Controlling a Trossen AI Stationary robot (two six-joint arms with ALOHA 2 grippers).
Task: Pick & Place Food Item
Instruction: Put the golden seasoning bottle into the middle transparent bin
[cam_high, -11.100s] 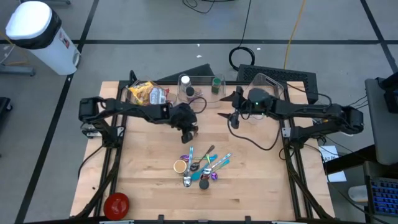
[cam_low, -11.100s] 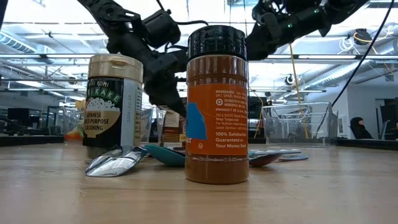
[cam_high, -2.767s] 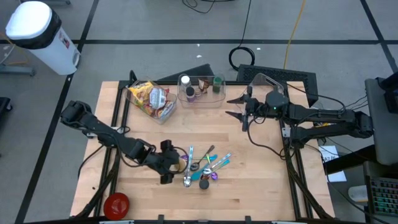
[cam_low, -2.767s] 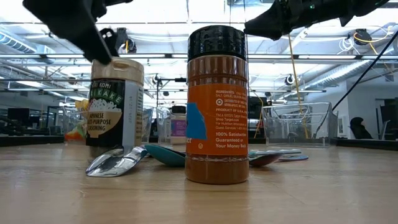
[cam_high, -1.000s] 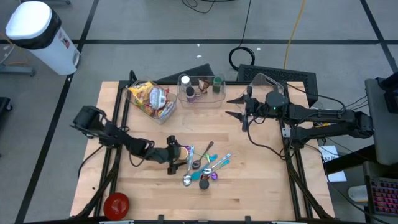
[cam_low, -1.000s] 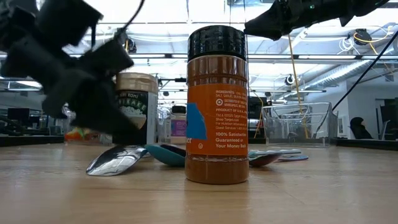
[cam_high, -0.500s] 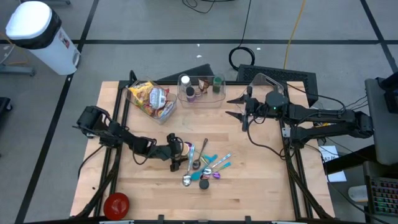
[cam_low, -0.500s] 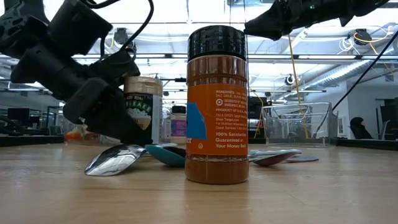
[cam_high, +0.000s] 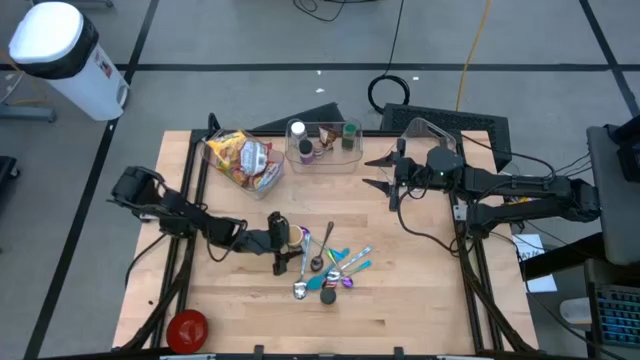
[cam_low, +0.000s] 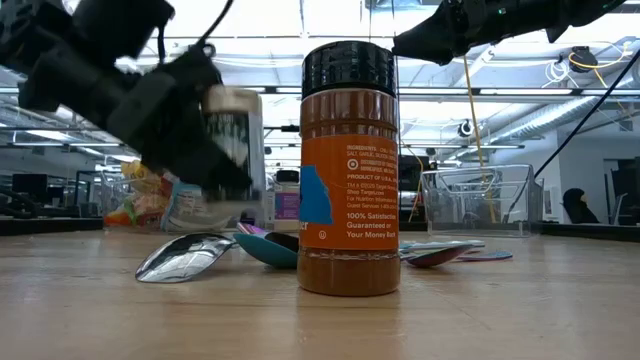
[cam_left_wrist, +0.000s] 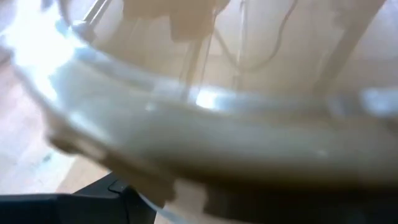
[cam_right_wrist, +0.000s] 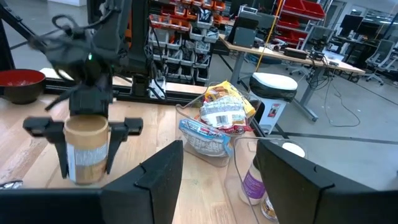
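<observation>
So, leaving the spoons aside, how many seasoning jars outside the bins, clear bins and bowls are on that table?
Seasoning jars outside the bins: 2 (orange jar; tan-lidded jar, gripped by the left tool)
Clear bins: 3 (snack bin, bottle bin, third bin)
Red bowl: 1
Total: 6
</observation>
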